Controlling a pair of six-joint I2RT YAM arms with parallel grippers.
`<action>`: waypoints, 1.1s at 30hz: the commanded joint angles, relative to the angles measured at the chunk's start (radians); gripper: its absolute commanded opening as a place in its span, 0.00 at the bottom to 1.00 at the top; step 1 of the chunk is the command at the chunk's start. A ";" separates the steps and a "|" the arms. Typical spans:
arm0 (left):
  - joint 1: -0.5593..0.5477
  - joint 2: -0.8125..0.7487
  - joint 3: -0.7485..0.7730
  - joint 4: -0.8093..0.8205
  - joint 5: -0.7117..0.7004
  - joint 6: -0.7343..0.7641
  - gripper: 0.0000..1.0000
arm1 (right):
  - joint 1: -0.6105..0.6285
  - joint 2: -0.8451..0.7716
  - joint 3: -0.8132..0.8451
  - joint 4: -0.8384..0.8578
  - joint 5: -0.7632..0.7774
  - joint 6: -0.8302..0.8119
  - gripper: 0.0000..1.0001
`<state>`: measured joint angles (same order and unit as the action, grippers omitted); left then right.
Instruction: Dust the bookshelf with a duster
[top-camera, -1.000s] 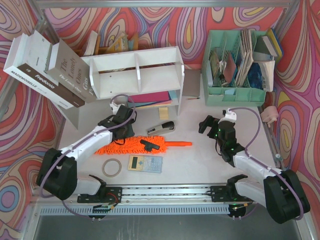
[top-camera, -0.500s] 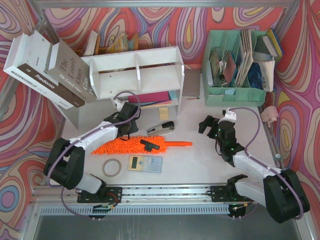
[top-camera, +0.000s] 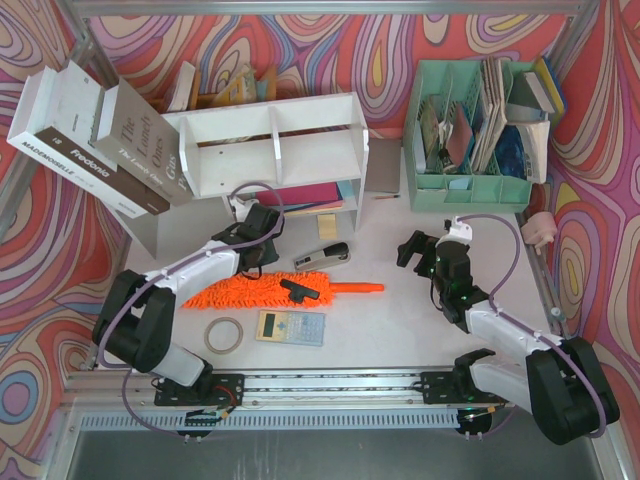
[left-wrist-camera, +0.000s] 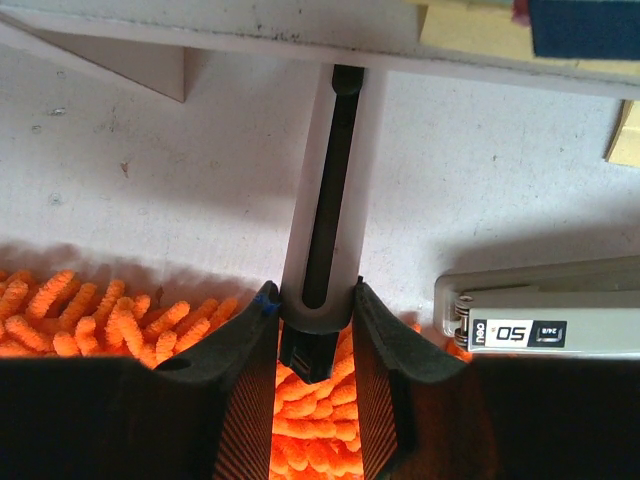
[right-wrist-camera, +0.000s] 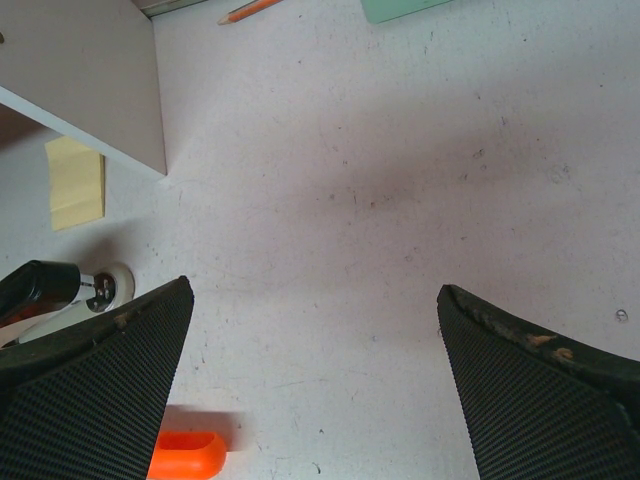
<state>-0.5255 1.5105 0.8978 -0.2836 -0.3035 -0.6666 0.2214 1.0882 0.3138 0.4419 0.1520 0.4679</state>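
The left gripper (left-wrist-camera: 315, 310) is clamping its jaws on a pale slotted bar (left-wrist-camera: 325, 200) just over the duster (top-camera: 250, 292), near the bookshelf (top-camera: 270, 125). The right gripper (right-wrist-camera: 312, 300) is hovering over the surface (right-wrist-camera: 400, 150); its jaws are standing wide apart.

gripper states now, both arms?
Left gripper: closed on a white slotted stick, over the duster.
Right gripper: open, empty.

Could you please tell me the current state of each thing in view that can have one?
Left tool: shut on a slim grey bar.
Right tool: open, empty.
Duster: lying flat, not gripped.
Bookshelf: standing upright.
Stapler: closed.
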 joint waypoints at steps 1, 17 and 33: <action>0.001 0.004 0.019 0.018 0.017 0.012 0.21 | -0.005 -0.007 0.024 0.004 -0.001 -0.008 0.96; -0.135 -0.406 -0.143 -0.084 -0.085 -0.026 0.82 | 0.206 -0.058 0.061 0.024 -0.154 -0.183 0.99; -0.119 -0.884 -0.453 -0.180 -0.204 -0.113 0.98 | 0.603 0.242 0.352 -0.103 -0.170 -0.518 0.99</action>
<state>-0.6582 0.6029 0.4427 -0.4500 -0.4950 -0.7849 0.7593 1.2369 0.5694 0.4328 -0.0162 0.0517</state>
